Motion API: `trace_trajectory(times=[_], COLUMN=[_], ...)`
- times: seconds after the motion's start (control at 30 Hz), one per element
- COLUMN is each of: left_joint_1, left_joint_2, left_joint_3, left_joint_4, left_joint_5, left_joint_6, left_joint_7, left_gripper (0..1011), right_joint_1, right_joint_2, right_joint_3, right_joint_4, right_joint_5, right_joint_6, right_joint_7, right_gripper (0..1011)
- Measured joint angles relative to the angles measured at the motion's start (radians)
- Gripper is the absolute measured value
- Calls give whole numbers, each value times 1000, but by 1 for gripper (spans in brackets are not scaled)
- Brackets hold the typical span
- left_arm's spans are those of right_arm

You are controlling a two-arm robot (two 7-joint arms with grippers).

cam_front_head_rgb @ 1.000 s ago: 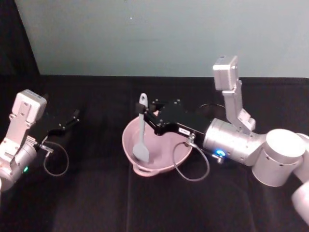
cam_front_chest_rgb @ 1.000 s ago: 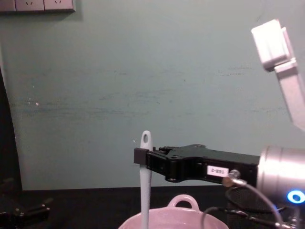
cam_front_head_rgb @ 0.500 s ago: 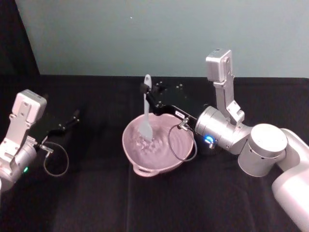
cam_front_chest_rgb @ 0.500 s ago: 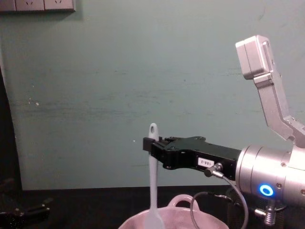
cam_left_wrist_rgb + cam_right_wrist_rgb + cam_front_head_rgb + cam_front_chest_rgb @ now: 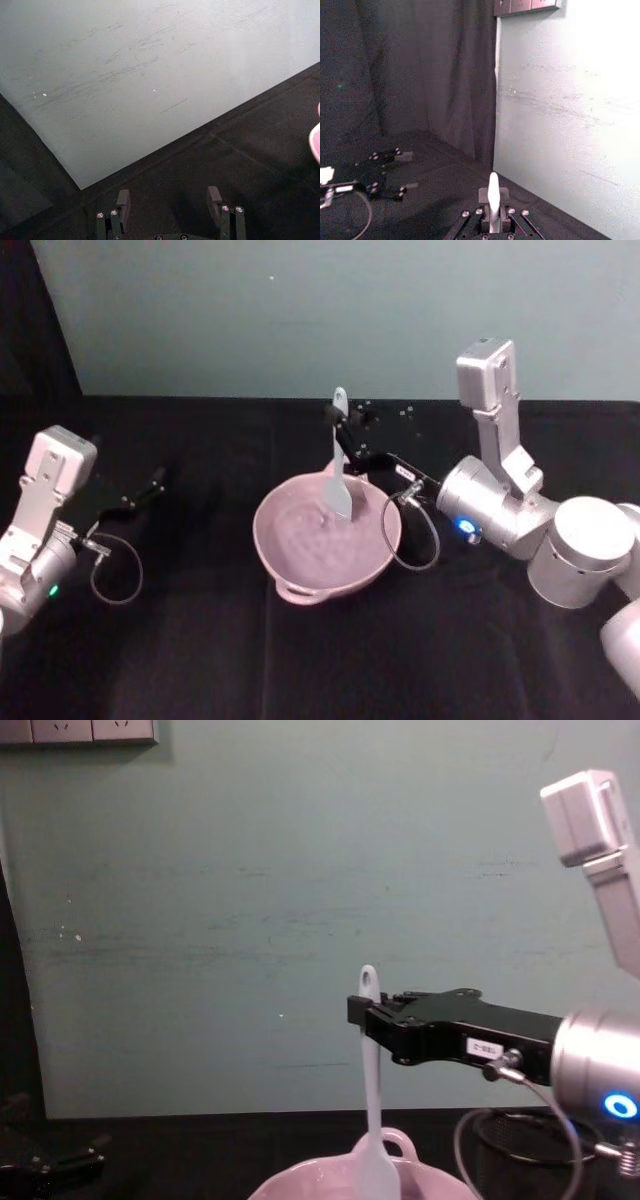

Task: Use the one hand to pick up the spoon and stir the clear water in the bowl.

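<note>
Spoon and right gripper have shifted toward the robot's right and toward the far side of the bowl since half a second ago. In the chest view the handle has travelled rightward across the wall behind it. The left arm is unchanged.

Right gripper: fingers closed narrow on the spoon, pinching the handle near its top. The end with the small hole stands just above the fingers. The rest of the handle hangs almost straight down below them.

Spoon head: well below the fingers, inside the bowl at its far right part and dipping under the rim. How deep it sits cannot be told.

Water: directly beneath and to the left of the fingers. Its surface shows faint ripples over the pink.

Bowl: rests on the black bench under the fingers. One loop handle is on the near rim in the head view. Another shows at the far rim in the chest view, just right of the spoon head.

Right wrist view: spoon stands upright, gripped at the tips of the right gripper.

Black mesh cup: below and right of the fingers, behind the wrist cable.

Left gripper: parked low over the bench, well to the left of the bowl. Left wrist view: left gripper with its fingers spread wide, nothing between them.
</note>
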Motion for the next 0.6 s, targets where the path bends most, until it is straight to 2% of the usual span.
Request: trace_trajectory(times=[0.2, 0.3, 0.6], left_joint_1=[0, 0, 0], left_joint_2=[0, 0, 0], left_joint_3=[0, 0, 0], left_joint_4=[0, 0, 0], left_joint_5=[0, 0, 0], left_joint_6=[0, 0, 0], left_joint_7=[0, 0, 0], left_gripper=[1011, 1011, 1011], right_joint_1=[-50, -82, -98], right_joint_2=[39, 57, 54], right_joint_3=[17, 29, 23], right_joint_4=[-88, -137, -157], right_joint_5=[2, 18, 63], right_joint_6=[57, 85, 105], right_joint_7=[9, 31, 86], right_gripper=[114, 114, 113])
